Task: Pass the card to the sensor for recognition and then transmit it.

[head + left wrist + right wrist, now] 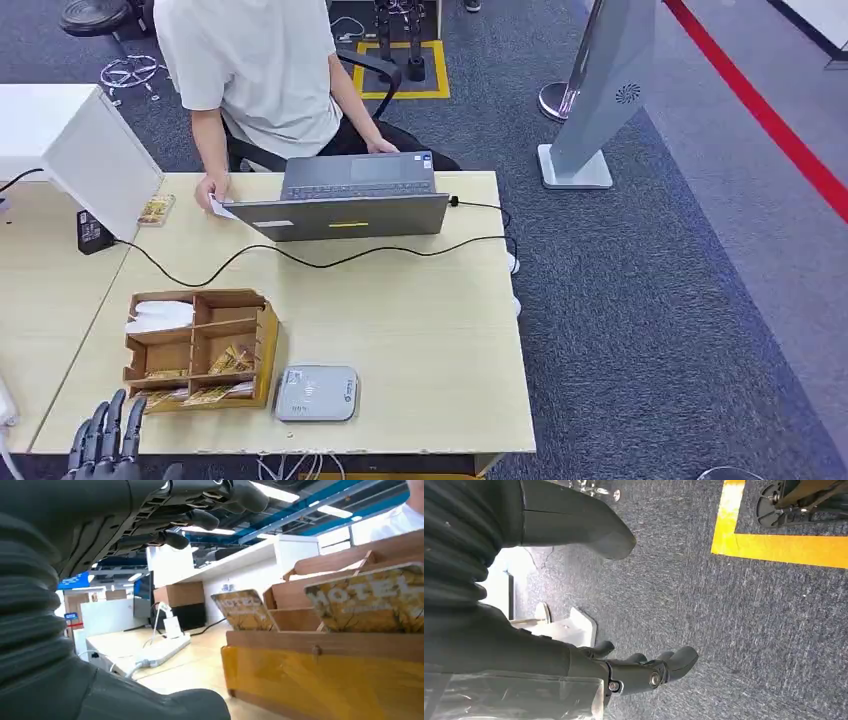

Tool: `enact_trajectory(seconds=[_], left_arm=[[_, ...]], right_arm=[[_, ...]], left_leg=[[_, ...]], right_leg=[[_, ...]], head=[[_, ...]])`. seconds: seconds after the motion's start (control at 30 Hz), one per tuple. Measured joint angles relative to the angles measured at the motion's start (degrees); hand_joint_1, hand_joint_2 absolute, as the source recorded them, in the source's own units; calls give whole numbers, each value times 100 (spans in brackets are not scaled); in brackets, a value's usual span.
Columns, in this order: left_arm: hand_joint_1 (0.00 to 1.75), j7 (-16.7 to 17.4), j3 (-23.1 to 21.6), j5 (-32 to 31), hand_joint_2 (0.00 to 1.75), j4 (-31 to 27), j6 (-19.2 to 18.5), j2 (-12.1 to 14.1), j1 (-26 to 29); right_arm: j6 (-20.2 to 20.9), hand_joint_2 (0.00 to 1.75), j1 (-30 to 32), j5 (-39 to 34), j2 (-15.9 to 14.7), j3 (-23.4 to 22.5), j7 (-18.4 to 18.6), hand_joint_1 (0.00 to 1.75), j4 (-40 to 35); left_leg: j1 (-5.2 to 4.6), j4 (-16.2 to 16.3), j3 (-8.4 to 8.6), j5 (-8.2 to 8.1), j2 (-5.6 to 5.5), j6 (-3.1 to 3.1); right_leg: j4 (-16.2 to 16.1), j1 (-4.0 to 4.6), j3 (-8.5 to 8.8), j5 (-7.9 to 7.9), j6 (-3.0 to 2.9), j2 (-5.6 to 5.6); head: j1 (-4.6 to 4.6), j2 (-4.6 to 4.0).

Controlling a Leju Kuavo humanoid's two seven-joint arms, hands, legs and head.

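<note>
In your left wrist view, the word "HOTEL" reads in pale capitals on the yellow-patterned card standing in the wooden organizer, and you can make out the same word, tilted and partly blurred, on a second card further back. A smaller line of print beneath "HOTEL" is too blurred to read. In your head view, the markings on the grey sensor on the desk are too small to read.

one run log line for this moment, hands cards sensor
left hand: open, near wooden organizer | right hand: hanging over carpet, empty | cards: in organizer | sensor: bare, beside organizer | stage: pre-grasp
</note>
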Motion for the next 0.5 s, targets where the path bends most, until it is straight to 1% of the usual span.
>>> enact_trajectory(seconds=[0.1,0.33,0.5], left_arm=[[0,-174,74,-22,175,0,0,-161,-157],[0,-253,74,-42,175,0,0,-350,-476],[0,-255,74,-39,175,0,0,-411,-569]], right_arm=[[-2,175,-4,76,0,0,-11,0,2],[-18,175,-25,101,0,0,-22,0,4],[-17,175,-29,101,0,0,-22,0,7]], left_leg=[[0,0,1,0,-2,0],[0,1,5,0,-2,0],[0,1,5,0,-2,0]], right_leg=[[0,0,3,0,0,-2],[0,0,15,1,0,-2],[0,0,14,1,-1,-2]], head=[[0,0],[-2,0],[0,0]])
